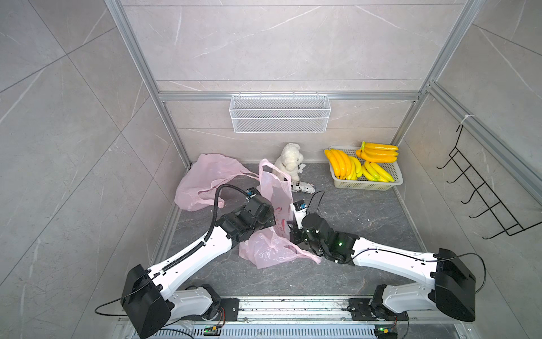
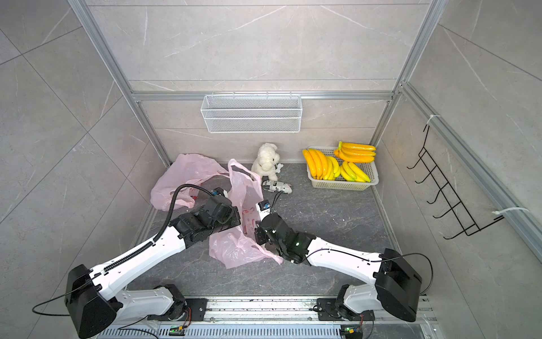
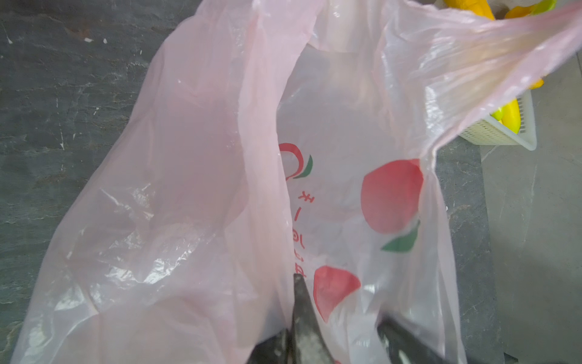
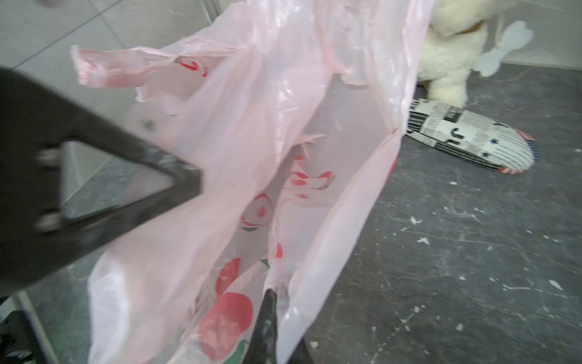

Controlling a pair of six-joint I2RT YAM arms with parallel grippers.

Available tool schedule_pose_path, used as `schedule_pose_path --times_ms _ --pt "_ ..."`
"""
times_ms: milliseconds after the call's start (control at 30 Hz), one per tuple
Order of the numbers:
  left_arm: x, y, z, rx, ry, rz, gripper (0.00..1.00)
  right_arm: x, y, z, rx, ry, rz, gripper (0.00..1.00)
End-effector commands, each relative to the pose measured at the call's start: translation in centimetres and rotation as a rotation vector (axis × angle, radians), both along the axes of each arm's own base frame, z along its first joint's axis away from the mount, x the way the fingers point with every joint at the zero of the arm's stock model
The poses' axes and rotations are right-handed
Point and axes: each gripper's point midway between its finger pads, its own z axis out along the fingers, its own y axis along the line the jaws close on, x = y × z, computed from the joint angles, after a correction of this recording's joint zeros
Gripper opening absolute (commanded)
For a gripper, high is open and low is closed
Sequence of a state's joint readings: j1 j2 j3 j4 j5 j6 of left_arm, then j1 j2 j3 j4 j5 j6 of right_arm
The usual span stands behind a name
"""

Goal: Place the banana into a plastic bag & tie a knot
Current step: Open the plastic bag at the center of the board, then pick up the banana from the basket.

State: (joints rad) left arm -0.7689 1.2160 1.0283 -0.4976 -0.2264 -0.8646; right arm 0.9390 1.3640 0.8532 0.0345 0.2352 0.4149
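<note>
**Bag held open, fruit not yet loaded.** The pink plastic bag point(image 1: 271, 185) stands half upright at the centre of both top views, on the counter point(image 1: 366, 229) between the two arms. The left jaws and right jaws are both pressed together, each pinching the bag's thin film near its mouth. The bananas point(image 1: 349, 167) lie in the basket point(image 1: 381, 185) at upper right, well apart from the bag. Likely risks: the film slips or tears if the arms pull apart too hard, and the mouth collapses once one arm lets go to fetch a banana.
</note>
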Motion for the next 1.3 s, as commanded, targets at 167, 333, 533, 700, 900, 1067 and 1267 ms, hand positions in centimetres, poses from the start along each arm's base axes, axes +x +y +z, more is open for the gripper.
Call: schedule_pose_path --times_ms 167,333,533,700,900,1067,1267 --pt "-2.5 1.2 5.5 -0.053 -0.166 -0.081 0.00 5.0 -2.8 -3.5 0.055 0.253 -0.115 0.00" --pt "-2.8 0.9 7.9 -0.103 -0.241 -0.117 0.00 5.8 -2.6 -5.1 0.056 0.309 -0.136 0.00" --pt "-2.3 -0.1 7.1 -0.063 -0.205 -0.150 0.00 5.5 -2.7 -2.9 0.071 0.261 -0.093 0.24" --pt "-1.7 0.1 5.8 0.027 -0.173 -0.144 0.00 5.2 -5.2 -0.3 0.083 0.213 -0.091 0.57" --pt "-0.9 -0.9 4.2 0.066 -0.138 -0.162 0.00 5.3 -9.9 5.0 0.101 0.119 -0.123 0.79" --pt "0.1 -2.3 4.1 0.052 -0.144 -0.176 0.00 7.2 -14.3 8.7 0.082 0.040 -0.224 0.87" --pt "0.6 -3.4 3.6 0.043 -0.139 -0.194 0.00 14.5 -20.3 8.1 -0.049 0.012 -0.443 1.00"
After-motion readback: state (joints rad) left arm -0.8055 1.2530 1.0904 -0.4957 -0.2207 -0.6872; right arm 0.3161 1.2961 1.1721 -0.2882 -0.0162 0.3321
